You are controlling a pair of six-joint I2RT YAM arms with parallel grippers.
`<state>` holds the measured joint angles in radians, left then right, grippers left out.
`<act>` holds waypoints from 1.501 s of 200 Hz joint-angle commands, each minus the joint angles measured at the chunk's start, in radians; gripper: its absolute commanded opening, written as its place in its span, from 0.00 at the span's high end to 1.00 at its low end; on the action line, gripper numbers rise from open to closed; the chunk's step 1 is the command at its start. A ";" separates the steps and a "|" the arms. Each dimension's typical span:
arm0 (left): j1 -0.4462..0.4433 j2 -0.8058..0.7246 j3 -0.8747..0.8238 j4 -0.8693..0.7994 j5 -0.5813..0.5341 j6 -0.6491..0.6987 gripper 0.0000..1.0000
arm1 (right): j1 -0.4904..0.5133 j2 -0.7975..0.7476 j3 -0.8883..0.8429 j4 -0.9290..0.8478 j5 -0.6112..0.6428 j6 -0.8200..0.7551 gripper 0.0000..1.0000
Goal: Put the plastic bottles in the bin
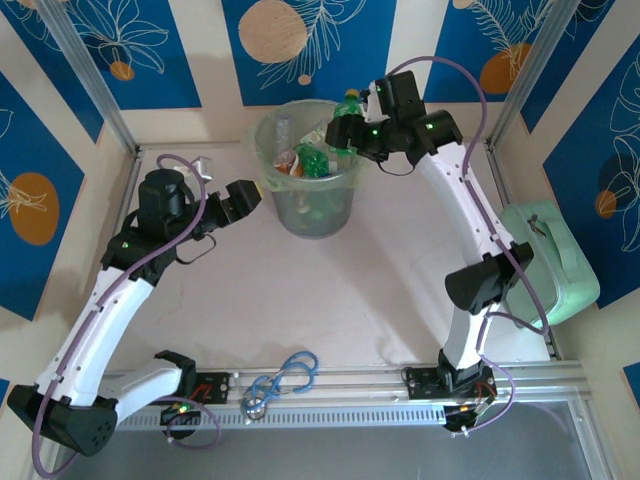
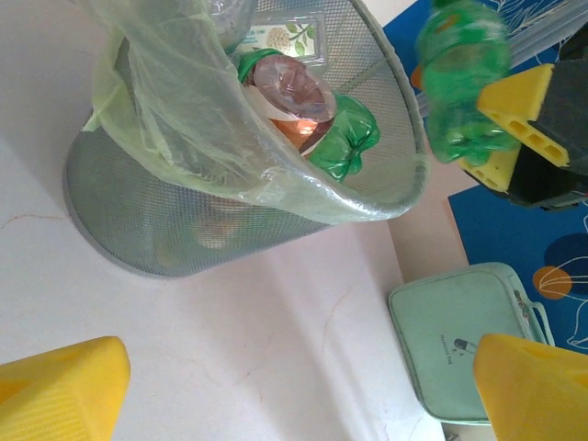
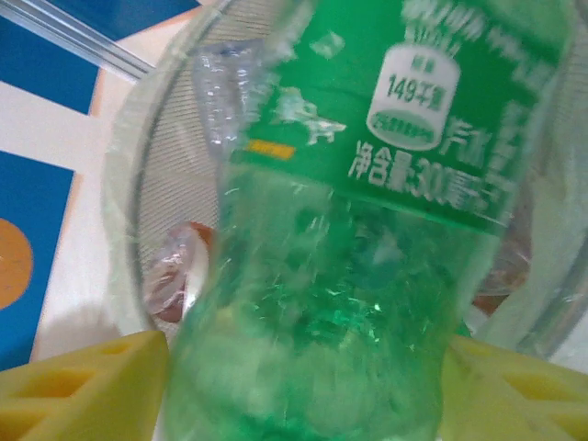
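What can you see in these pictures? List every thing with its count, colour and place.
bin: one, grey mesh with a pale green liner, far middle of the table
bottles in the bin: several, green, orange-red and clear; exact count hidden
green bottle: one, between the right gripper's fingers, over the bin's rim
case: one, mint green, right edge
cable: one, blue-grey, looped, near edge
table: one, white
left gripper: yellow fingers, open, left of the bin
right gripper: yellow fingers, above the bin
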<state>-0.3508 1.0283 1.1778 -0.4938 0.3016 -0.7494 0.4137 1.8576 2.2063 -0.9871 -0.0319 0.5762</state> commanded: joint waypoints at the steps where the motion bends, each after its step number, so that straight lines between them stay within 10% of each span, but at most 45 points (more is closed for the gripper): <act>1: 0.004 -0.020 -0.022 -0.016 -0.018 0.027 0.04 | -0.006 -0.001 0.035 -0.061 0.023 -0.007 0.18; 95: 0.004 -0.029 -0.021 -0.053 -0.056 0.051 0.10 | 0.037 -0.055 0.100 -0.101 0.100 -0.047 0.19; 137: 0.005 -0.076 -0.037 -0.074 -0.233 0.129 0.00 | 0.086 -0.311 -0.228 0.036 0.304 -0.076 0.16; 175: 0.008 -0.076 -0.070 -0.029 -0.338 0.175 0.00 | 0.046 -0.517 -0.514 0.193 0.225 -0.061 0.21; 218: 0.010 -0.030 -0.065 -0.028 -0.310 0.140 0.03 | 0.028 -0.255 -0.192 0.015 0.165 -0.075 0.58; 300: 0.021 -0.049 -0.113 -0.084 -0.322 0.137 0.05 | 0.056 0.119 0.137 -0.070 0.122 -0.078 0.69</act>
<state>-0.3424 1.0016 1.0775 -0.5507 -0.0036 -0.6193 0.4614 1.9537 2.3047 -0.9997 0.1036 0.5076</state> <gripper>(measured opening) 0.955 0.318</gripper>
